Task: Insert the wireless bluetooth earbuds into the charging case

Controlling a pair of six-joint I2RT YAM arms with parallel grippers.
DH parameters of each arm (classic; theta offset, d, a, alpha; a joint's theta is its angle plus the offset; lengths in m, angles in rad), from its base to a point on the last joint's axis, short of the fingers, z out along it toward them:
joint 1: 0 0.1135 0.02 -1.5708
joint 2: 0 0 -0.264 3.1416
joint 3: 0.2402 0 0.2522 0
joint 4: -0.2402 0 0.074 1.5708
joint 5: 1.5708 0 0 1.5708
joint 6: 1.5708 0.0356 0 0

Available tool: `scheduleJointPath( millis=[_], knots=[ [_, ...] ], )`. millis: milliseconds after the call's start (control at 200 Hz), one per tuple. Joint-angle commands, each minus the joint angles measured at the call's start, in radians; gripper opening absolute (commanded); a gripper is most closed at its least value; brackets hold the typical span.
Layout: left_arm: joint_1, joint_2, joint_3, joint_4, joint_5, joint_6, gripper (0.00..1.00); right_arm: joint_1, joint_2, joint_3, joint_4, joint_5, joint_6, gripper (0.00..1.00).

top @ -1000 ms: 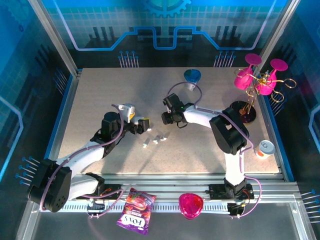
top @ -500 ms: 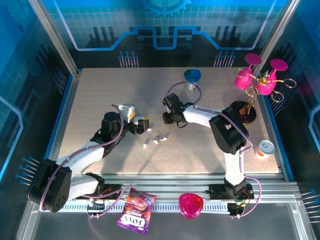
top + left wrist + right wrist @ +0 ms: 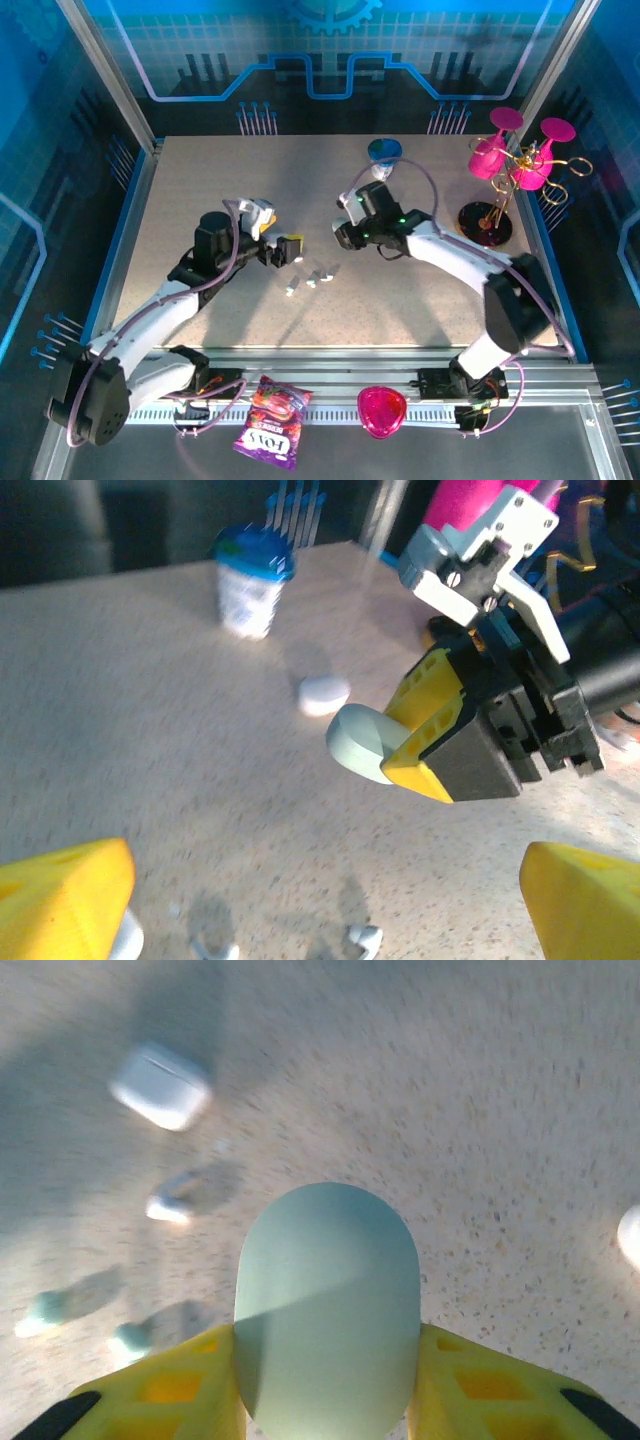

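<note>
**Q:** State of the right gripper [image 3: 402,738]?
**A:** Clenched on a pale pebble-shaped case [image 3: 327,1305], whose lower end is hidden between the yellow fingers.
**Q:** The left gripper [image 3: 322,905]?
**A:** Released and empty, with its fingertips cut off at the frame corners.
**Q:** The earbuds [image 3: 311,283]?
**A:** Loose on the table [image 3: 200,170] near both grippers. They are blurred in the right wrist view, so their count is unclear.

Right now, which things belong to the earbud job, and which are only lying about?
Job: earbuds; charging case; second white case.
Lying about: blue-topped cup; pink glasses on their stand; candy bag; pink heart-shaped dish; drink can.
</note>
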Motion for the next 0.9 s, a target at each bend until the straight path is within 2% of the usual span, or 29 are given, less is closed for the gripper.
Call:
scheduleJointPath(
  millis=[0, 315, 490, 635, 896],
  knots=[
    [-0.019, -0.032, 0.075, -0.089, 0.153, 0.115, 0.99, -0.040, -0.107, -0.006, -0.104, -0.198, -0.126, 0.38],
    [-0.069, 0.020, 0.155, -0.074, 0.467, 0.145, 0.99, -0.068, -0.274, 0.117, -0.387, -0.517, -0.288, 0.38],
    [-0.103, 0.045, 0.170, -0.071, 0.550, 0.151, 0.99, -0.020, -0.296, 0.177, -0.446, -0.636, -0.314, 0.36],
    [-0.122, 0.064, 0.189, -0.072, 0.611, 0.141, 0.98, 0.015, -0.297, 0.211, -0.452, -0.644, -0.317, 0.36],
    [-0.143, 0.087, 0.215, -0.097, 0.676, 0.133, 0.81, 0.037, -0.261, 0.248, -0.484, -0.648, -0.338, 0.35]
  ],
)
